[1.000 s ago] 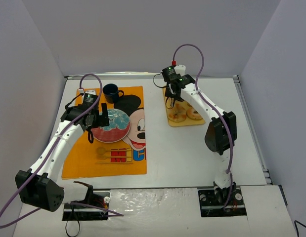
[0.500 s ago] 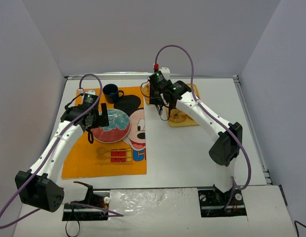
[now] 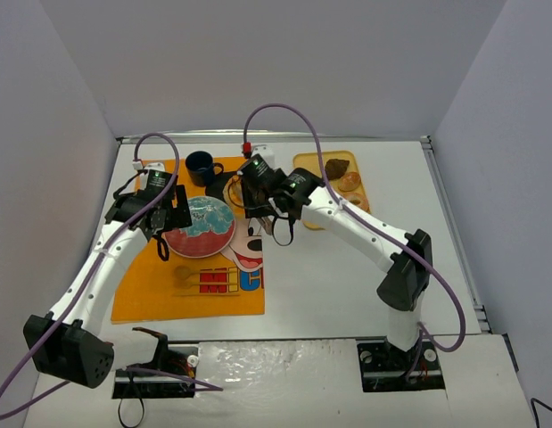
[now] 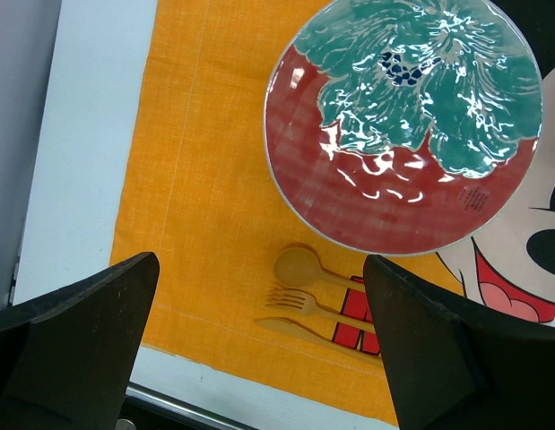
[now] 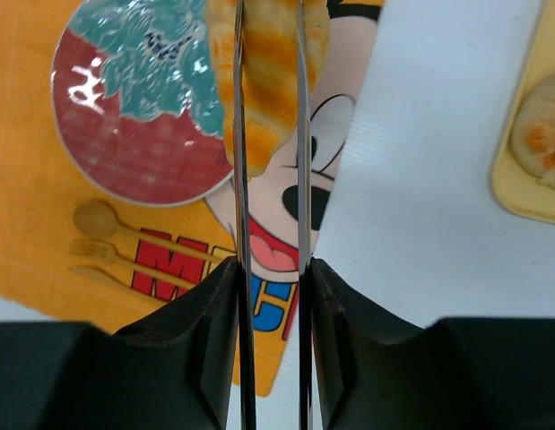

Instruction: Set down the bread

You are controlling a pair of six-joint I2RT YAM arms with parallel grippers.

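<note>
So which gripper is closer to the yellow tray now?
Right. The right gripper, holding the bread, hangs left of the yellow tray; the left gripper is farther left, past the plate.

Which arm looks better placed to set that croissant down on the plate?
The right one. Its tool grips the croissant above the placemat, right by the plate rim. The left tool is open and empty on the plate's other side.

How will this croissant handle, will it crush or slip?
Probably light and soft: the croissant looks flaky and bulges beyond the thin fingers of the right gripper, so a hard squeeze could crush it. Its ridged crust likely resists slipping. Curved, it may rock on the plate.
</note>
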